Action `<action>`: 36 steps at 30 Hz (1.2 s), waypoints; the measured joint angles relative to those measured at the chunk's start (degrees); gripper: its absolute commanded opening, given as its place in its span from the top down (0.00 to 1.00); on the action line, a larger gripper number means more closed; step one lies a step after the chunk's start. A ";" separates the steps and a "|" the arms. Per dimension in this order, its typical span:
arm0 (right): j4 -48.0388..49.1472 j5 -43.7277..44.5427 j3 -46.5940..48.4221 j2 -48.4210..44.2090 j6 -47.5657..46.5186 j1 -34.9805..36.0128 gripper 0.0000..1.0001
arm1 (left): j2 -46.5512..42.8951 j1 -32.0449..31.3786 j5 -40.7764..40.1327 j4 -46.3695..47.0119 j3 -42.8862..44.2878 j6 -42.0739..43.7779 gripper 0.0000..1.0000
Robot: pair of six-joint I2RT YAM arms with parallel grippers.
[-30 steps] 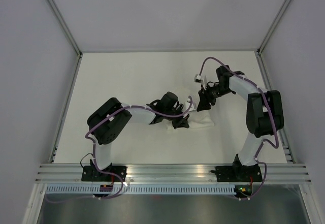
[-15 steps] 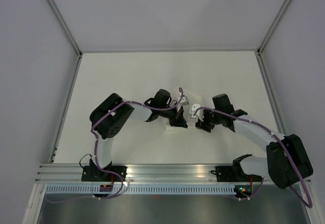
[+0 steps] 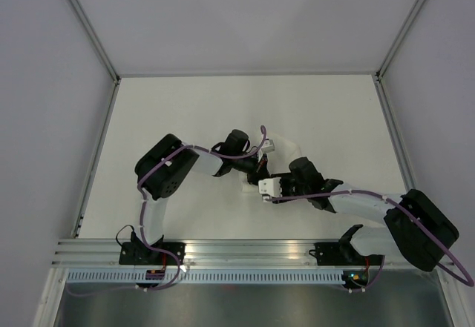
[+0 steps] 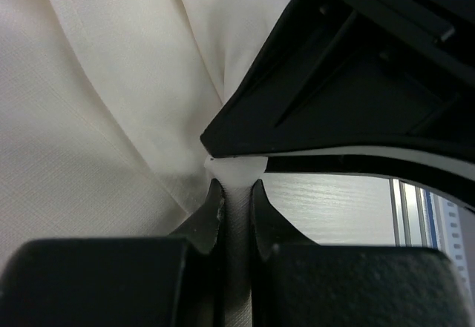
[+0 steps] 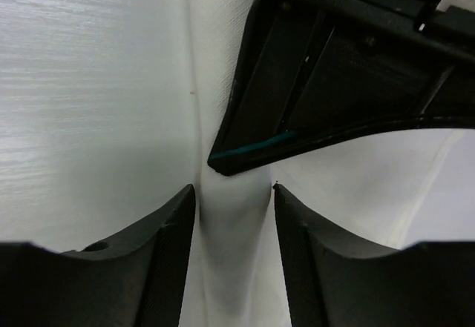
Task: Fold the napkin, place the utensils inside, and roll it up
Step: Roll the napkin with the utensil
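Note:
The white napkin (image 4: 111,104) fills the left wrist view, creased. My left gripper (image 4: 236,186) is shut on a thin fold of it. In the right wrist view my right gripper (image 5: 234,190) stands open astride a raised ridge of the napkin (image 5: 231,223), with the left gripper's black finger (image 5: 326,82) just ahead. From above, both grippers meet tip to tip at the table's middle, the left gripper (image 3: 260,173) beside the right gripper (image 3: 276,181). Only a small piece of the napkin (image 3: 250,187) shows under them. The utensils are out of view.
The cream tabletop (image 3: 185,112) stretches behind and to both sides. Metal rails (image 3: 252,249) run along the near edge. Grey walls close the left, right and back. The right arm's elbow (image 3: 419,227) lies low at the front right.
My right arm has swung from the back right down and left to meet the left gripper. The left gripper has stayed nearly in place with the napkin.

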 measured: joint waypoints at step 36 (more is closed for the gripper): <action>-36.15 -8.83 33.24 26.03 1.44 -0.74 0.89 | -24.44 10.08 -27.58 -2.12 -7.76 -5.77 0.54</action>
